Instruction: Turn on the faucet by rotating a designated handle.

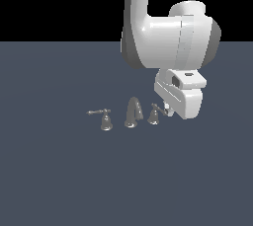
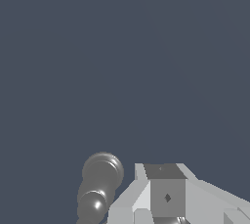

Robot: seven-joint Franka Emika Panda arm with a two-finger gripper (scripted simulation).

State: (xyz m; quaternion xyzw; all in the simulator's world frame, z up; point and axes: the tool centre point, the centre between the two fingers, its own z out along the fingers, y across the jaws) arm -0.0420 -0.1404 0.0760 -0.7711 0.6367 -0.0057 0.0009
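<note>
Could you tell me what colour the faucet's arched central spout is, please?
The arched metal spout is silvery grey, clearest in the exterior view.

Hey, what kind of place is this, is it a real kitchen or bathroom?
Neither, most likely: a bare simulated test scene. The faucet stands alone on a flat grey floor with no sink or counter, the background is plain black, and only the robot's gripper is beside the handle.

spout [image 1: 133, 112]: 1 | lever handles [image 1: 154, 114]: 2 | robot arm [image 1: 163, 37]: 1
</note>
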